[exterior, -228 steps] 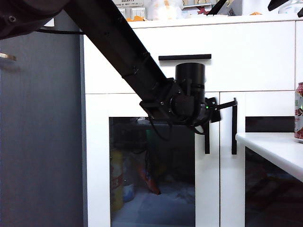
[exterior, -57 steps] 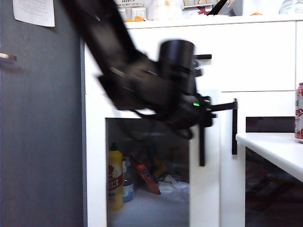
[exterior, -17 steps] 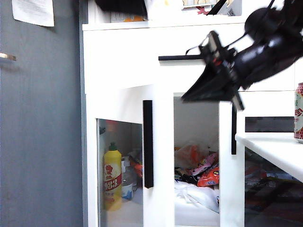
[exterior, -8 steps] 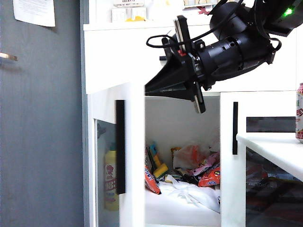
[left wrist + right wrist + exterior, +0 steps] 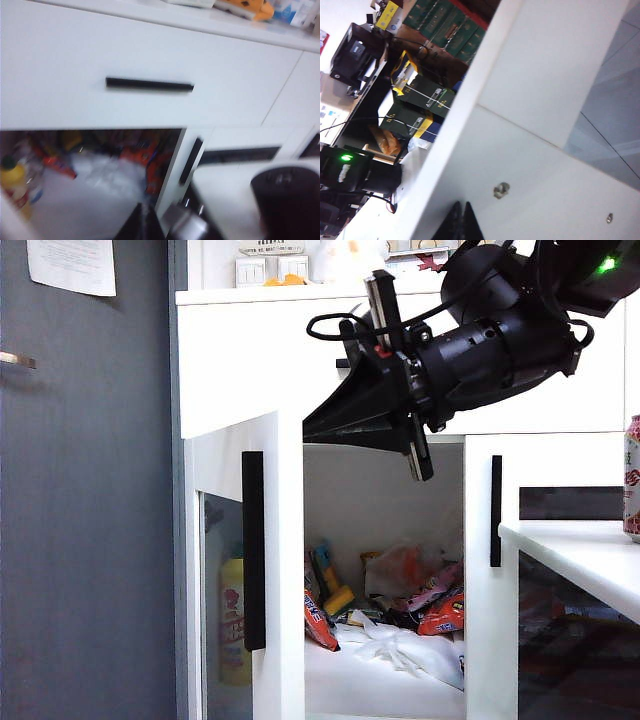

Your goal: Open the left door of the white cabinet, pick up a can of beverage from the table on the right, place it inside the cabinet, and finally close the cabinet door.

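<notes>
The small red can with white patterned label [image 5: 632, 478] stood at the far right edge of the frame on the white bench [image 5: 580, 558]; I judged it light, rigid and slick, best pinched around its middle. The white cabinet [image 5: 250, 360] had its glass-paned left door [image 5: 245, 570] swung open, snack packets [image 5: 430, 605] heaped inside. The right gripper [image 5: 315, 428], pressed together and empty, hung in the upper middle; the left gripper [image 5: 144, 225] was likewise closed, facing the drawer.
</notes>
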`<act>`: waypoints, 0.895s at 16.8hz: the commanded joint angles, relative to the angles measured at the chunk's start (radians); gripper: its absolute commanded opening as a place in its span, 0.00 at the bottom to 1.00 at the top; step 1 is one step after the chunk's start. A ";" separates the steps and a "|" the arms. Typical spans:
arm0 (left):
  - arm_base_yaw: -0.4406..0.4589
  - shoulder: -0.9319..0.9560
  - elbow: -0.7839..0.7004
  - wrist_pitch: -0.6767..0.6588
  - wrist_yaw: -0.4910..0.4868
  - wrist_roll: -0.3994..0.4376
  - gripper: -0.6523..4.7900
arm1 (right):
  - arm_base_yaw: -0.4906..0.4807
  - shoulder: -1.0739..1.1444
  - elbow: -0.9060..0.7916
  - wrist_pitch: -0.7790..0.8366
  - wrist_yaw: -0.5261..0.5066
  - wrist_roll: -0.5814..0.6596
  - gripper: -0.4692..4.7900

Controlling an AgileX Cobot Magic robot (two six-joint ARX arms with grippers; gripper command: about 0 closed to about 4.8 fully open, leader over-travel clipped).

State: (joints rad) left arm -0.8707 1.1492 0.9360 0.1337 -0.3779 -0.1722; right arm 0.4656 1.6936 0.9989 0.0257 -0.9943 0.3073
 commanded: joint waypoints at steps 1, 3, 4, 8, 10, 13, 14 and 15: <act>-0.002 -0.119 0.004 -0.274 0.028 0.002 0.11 | 0.041 -0.002 0.003 0.026 0.033 0.003 0.09; -0.002 -0.246 0.004 -0.510 0.070 -0.039 0.11 | 0.097 -0.002 0.004 0.064 0.066 0.005 0.09; -0.002 -0.303 0.004 -0.576 0.096 -0.044 0.11 | 0.119 -0.002 0.004 0.069 0.087 0.011 0.09; -0.002 -0.491 0.004 -0.814 0.117 -0.099 0.11 | 0.227 -0.002 0.004 0.111 0.179 0.011 0.09; -0.002 -0.539 0.004 -0.882 0.118 -0.107 0.11 | 0.240 0.006 0.004 0.152 0.201 0.023 0.09; -0.002 -0.591 0.004 -0.893 0.185 -0.117 0.11 | 0.239 0.019 0.003 0.188 0.208 0.049 0.09; -0.002 -0.599 0.004 -0.891 0.205 -0.116 0.11 | 0.229 -0.008 0.003 0.188 0.212 0.054 0.09; -0.002 -0.600 0.004 -0.888 0.208 -0.116 0.12 | 0.220 -0.045 0.003 0.189 0.234 0.042 0.09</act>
State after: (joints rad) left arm -0.8715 0.5499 0.9367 -0.7696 -0.1822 -0.2867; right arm 0.6952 1.6924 0.9932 0.1818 -0.7769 0.3557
